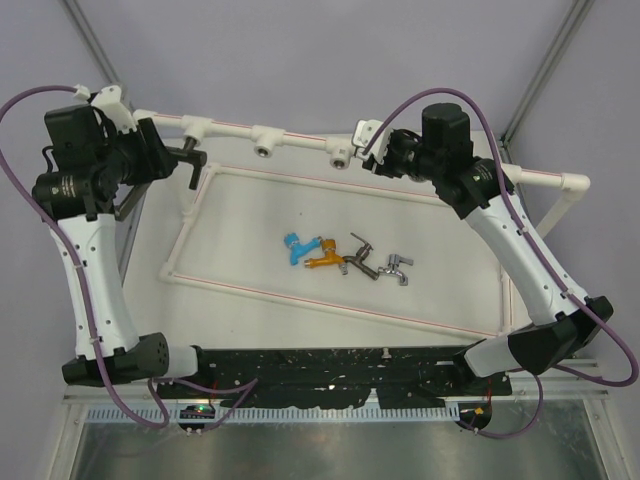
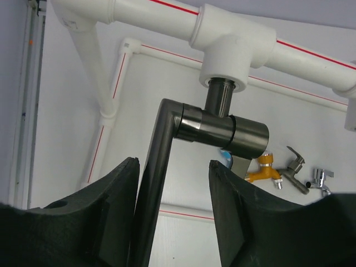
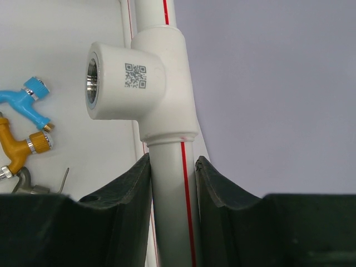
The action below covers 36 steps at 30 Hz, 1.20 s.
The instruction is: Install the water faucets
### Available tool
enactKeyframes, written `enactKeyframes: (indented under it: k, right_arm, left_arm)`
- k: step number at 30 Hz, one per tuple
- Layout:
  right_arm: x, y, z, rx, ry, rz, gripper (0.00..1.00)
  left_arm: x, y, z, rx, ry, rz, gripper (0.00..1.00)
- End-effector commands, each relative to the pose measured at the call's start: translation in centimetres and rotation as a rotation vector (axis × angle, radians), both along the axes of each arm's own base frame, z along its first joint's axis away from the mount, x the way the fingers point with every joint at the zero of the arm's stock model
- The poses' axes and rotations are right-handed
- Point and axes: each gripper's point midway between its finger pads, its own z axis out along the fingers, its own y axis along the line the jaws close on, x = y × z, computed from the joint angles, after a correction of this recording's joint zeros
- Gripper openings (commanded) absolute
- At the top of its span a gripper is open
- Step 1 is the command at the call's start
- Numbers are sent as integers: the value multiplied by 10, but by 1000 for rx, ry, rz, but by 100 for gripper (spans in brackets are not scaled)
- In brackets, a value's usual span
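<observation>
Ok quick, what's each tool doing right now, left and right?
Left tool: open, jaws straddling the long arm of the dark-grey faucet, not clamped.
Right tool: closed on the white pipe frame.

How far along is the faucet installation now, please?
Done-looking: the large dark-grey faucet sits in a socket of the white pipe frame. In hand: the left claw straddles its arm; the right claw clamps the frame. Left: blue faucet, orange faucet, dark metal faucet and chrome faucet lie on the table.
</observation>
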Motion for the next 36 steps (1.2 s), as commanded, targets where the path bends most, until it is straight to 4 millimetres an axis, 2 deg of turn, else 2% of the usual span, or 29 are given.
enactKeyframes:
  k: [1,4,9,11,15,16,18,23,27,36]
  right_arm:
    - [-13,24,-57,32,244,57,5]
    - [-14,26,-57,38,245,68,6]
    - [-14,27,-56,40,243,73,5]
    - [-15,26,-56,39,241,74,5]
    - [-14,24,-57,36,237,66,6]
    - [-14,24,-58,36,235,65,5]
    - [-14,24,-58,36,233,62,5]
    - [-14,24,-58,38,231,61,5]
    - [-14,25,-57,43,234,62,5]
    - [-13,23,-55,47,222,51,5]
  left_arm:
    - [-22,8,6,101,-17,-6,55]
    - [-28,14,3,144,-13,11,53]
    - [-28,12,0,231,-18,-46,43]
    - [-26,14,0,302,-20,-49,35]
    - [-23,11,12,442,-64,-80,2]
    - [-22,9,16,470,-78,-87,0]
    - [-22,2,26,524,-124,-106,0]
    - [-26,0,53,711,-267,-77,0]
    - [-34,-22,67,780,-420,-117,0]
    - [-35,-89,40,826,-511,-364,0]
